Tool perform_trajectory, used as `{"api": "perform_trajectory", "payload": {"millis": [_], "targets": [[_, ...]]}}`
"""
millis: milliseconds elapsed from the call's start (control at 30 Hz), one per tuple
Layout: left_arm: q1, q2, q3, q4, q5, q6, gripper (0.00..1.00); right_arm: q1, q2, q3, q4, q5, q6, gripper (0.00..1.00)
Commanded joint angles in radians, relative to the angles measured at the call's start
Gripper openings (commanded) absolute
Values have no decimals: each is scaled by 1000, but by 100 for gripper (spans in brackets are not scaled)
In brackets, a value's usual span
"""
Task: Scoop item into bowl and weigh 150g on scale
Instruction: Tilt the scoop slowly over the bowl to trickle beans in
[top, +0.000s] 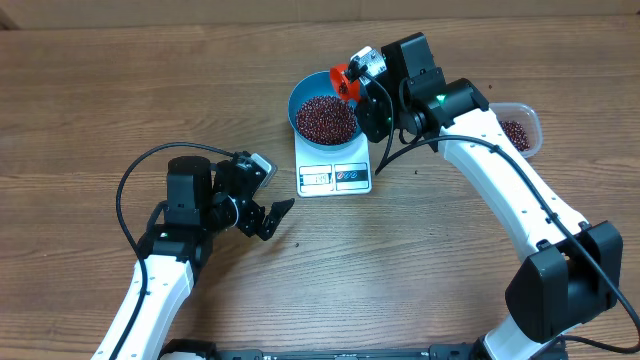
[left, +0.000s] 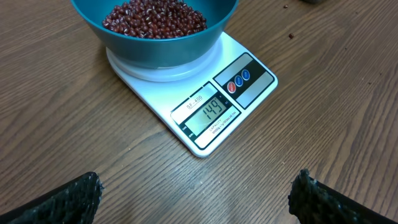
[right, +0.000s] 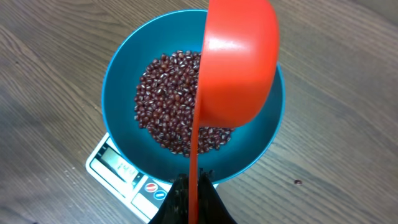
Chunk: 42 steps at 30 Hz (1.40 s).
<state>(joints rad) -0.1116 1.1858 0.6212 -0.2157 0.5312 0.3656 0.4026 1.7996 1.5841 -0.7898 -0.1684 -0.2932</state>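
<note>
Beans (right: 174, 106) heap in bowl (right: 119, 87) on scale (left: 205, 102); my right gripper (right: 193, 199) clamps orange scoop (right: 239, 62) above it, left gripper (left: 198, 198) agape.

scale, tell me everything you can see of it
The scale is a small flat white oblong, plastic by its look, lying level on the wooden table. A round platform on top carries the teal bowl of red-brown beans, whose rim is wider than the platform. Along the edge toward the robot sits a display showing 149 under a small printed label. Beside it is a panel with one red and two blue round buttons. Only the bowl and the table touch it.
</note>
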Motion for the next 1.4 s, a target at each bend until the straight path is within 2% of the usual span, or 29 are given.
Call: {"api": "perform_trajectory", "payload": {"millis": [0,600,1367], "targets": [[-7,3,3,3,8,-11,100,2,-32,27,12,42,-56,4],[-7,3,3,3,8,-11,100,2,-32,27,57,48,-155,4],[-7,3,3,3,8,-11,100,2,-31,27,86,47,-188,4]]}}
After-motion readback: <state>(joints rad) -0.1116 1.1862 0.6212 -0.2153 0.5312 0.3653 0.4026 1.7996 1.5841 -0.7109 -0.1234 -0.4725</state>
